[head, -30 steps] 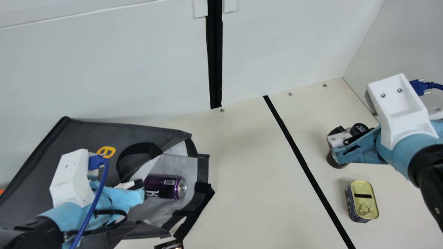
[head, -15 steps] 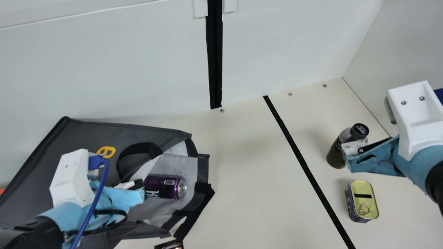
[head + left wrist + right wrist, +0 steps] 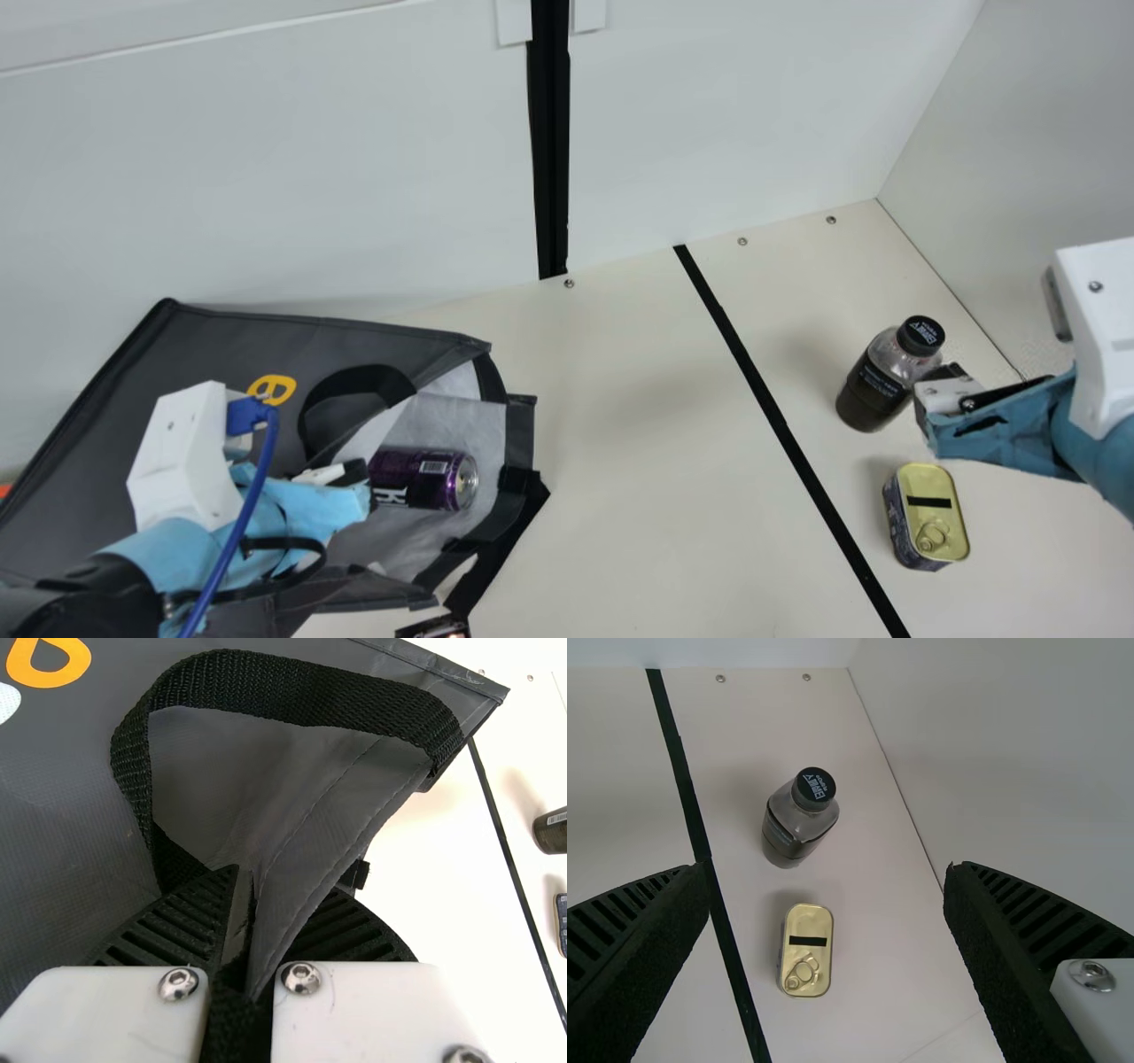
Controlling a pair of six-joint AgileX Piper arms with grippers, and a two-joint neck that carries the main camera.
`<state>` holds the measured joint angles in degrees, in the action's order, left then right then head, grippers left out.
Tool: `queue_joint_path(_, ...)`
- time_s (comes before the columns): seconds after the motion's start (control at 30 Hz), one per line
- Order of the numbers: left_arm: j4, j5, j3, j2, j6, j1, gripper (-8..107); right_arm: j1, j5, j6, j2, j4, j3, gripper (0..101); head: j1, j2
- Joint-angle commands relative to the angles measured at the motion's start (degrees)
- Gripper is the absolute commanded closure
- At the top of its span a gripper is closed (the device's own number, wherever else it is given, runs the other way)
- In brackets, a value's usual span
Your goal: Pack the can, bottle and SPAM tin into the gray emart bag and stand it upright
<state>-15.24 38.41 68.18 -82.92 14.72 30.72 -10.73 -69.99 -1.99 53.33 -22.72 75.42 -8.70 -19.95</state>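
Note:
My left gripper (image 3: 354,477) holds the gray bag (image 3: 221,354), which lies on its side with its mouth facing right; in the left wrist view the gripper (image 3: 244,943) is shut on the mouth's edge and black strap. The purple can (image 3: 423,478) rests on its side within that mouth. At the right, the dark bottle (image 3: 877,381) stands upright, with the gold-topped SPAM tin (image 3: 928,514) nearer the front. Beside the bottle is my right gripper (image 3: 943,394); in the right wrist view the gripper (image 3: 827,870) is open, holding nothing.
A black tape line (image 3: 780,421) crosses the cream table (image 3: 638,443) between bag and bottle. White walls (image 3: 354,177) rise behind and at the right. A small dark object (image 3: 434,628) lies at the front edge, below the bag.
My right arm has moved right and slightly toward the front, away from over the bottle, uncovering it. The left arm, bag, can and tin have kept still.

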Motion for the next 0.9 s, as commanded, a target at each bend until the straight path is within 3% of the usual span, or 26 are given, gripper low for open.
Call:
queue_joint_path(0.0,0.00,0.00,0.00,0.00,0.00,0.00,107,-1.16,0.09,0.31,-0.16,1.18,0.13,6,-1.30,-0.05)
queue_joint_path(0.4,0.00,0.00,0.00,0.00,0.00,0.00,107,-5.77,0.09,1.86,-0.87,6.67,1.31,6,-1.30,-0.05)
queue_joint_path(0.87,0.00,0.00,0.00,0.00,0.00,0.00,107,-7.21,0.09,2.16,-0.53,8.93,1.87,6,-1.30,-0.05)
